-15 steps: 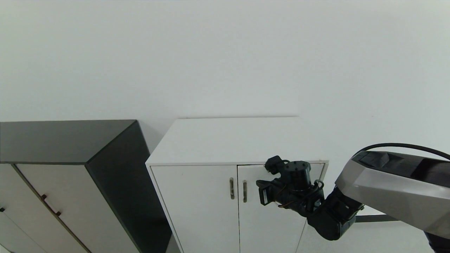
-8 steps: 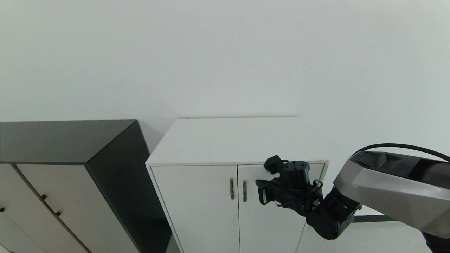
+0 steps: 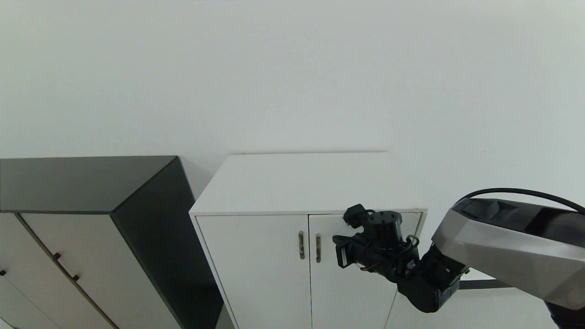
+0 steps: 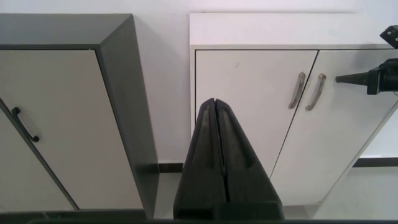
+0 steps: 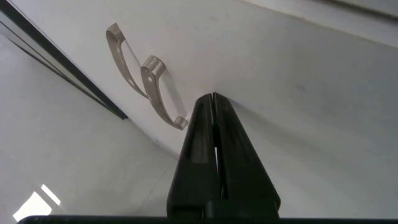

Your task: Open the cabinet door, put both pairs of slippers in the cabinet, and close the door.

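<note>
White cabinet (image 3: 301, 183) has both doors shut; right end effector (image 5: 214, 98), pressed together, beside its right handle (image 3: 318, 248).

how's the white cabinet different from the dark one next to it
The white cabinet is white all over; the dark cabinet has a black top and side with pale fronts. The white cabinet's metal handles are curved; the dark cabinet's black handles are straight. Both stand against the wall, doors shut.
</note>
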{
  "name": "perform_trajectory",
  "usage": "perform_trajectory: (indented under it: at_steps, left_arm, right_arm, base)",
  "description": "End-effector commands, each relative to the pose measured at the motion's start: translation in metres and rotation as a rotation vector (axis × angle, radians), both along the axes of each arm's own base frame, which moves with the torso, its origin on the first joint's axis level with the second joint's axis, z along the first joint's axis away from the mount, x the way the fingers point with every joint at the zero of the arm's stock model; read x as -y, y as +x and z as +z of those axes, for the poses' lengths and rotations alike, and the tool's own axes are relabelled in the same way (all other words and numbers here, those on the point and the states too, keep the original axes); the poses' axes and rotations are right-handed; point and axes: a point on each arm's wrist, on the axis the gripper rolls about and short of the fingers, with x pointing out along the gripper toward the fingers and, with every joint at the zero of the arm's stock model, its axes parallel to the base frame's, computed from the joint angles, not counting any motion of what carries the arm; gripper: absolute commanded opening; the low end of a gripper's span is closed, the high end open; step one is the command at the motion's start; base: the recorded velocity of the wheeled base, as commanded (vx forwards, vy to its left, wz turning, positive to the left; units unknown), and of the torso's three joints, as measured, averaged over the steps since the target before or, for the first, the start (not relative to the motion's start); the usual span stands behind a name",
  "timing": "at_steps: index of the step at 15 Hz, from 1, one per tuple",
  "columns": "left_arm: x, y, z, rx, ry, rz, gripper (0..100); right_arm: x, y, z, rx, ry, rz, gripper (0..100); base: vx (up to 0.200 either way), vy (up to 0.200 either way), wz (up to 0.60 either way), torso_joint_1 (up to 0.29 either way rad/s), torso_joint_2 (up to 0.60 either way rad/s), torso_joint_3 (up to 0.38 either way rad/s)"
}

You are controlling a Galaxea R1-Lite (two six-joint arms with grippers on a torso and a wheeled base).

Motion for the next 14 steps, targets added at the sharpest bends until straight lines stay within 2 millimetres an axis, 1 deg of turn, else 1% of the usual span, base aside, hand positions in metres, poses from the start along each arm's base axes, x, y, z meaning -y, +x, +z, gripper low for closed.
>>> perform_trajectory:
  at_steps: [1,6,8,9,12,14]
  left_arm:
    - [0.0,0.0,0.0,0.0,0.0,0.0,0]
    - [0.0,0.0,0.0,0.0,0.0,0.0,0]
    - [0.0,0.0,0.0,0.0,0.0,0.0,0]
    - [0.0,0.0,0.0,0.0,-0.002,0.0,0]
    - [0.0,0.0,0.0,0.0,-0.002,0.0,0]
    - [0.0,0.0,0.0,0.0,-0.002,0.0,0]
  right_arm:
    - [0.0,0.0,-0.003,-0.005,-0.003,0.001,0]
    - [0.0,0.001,-0.002,-0.001,-0.001,-0.002,0]
    - [0.001,0.004,-0.002,0.003,0.002,-0.008,0]
    - [0.003,0.007,-0.005,-0.002,-0.002,-0.016,0]
    - [0.003,0.01,-0.008,-0.002,-0.002,-0.02,0]
    - [0.003,0.013,-0.007,0.006,0.003,-0.023,0]
  base:
    - [0.0,0.0,0.0,0.0,0.0,0.0]
    - [0.0,0.0,0.0,0.0,0.0,0.0]
    - [0.0,0.0,0.0,0.0,0.0,0.0]
    - [0.0,0.0,0.0,0.0,0.0,0.0]
    - [0.0,0.0,0.0,0.0,0.0,0.0]
    - [0.0,0.0,0.0,0.0,0.0,0.0]
